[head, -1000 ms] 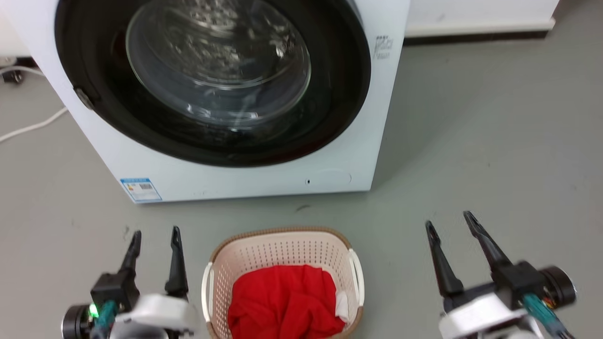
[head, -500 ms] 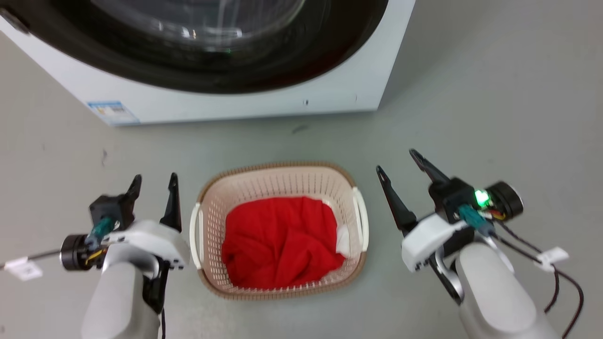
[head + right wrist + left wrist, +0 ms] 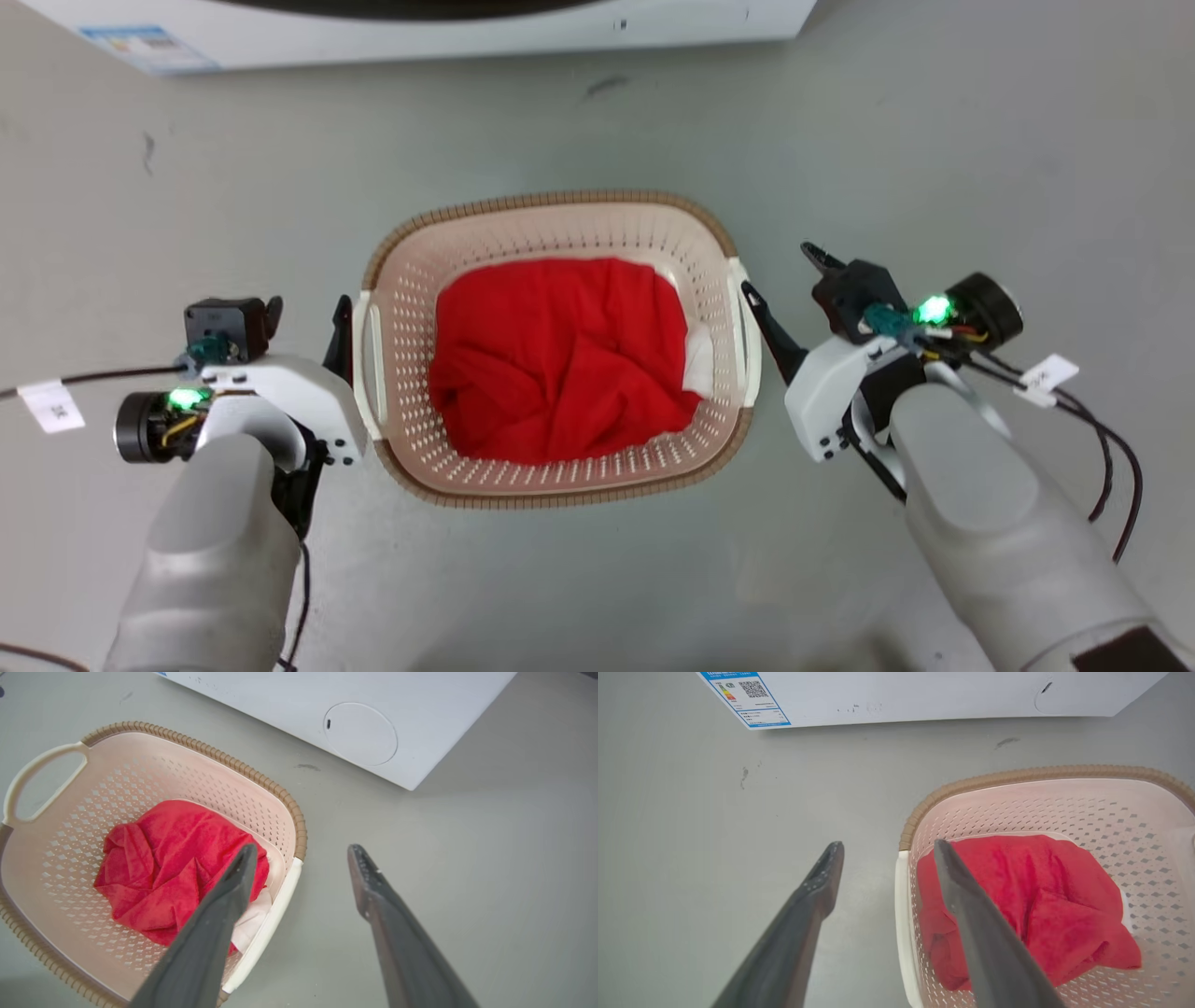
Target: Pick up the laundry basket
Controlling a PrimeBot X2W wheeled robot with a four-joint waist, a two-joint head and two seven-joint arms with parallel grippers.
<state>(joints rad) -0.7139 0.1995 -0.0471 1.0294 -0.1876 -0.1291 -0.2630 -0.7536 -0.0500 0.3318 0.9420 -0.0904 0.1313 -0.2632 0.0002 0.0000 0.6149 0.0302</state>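
Here, left gripper (image 3: 308,303) and right gripper (image 3: 777,269), both spread wide, flank the basket (image 3: 551,199): stiff, light plastic, likely best lifted by its white handles (image 3: 747,336).

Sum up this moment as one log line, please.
stage: pre-grasp | left gripper: open, beside left handle | right gripper: open, beside right handle | laundry basket: on floor, red cloth inside, ungripped
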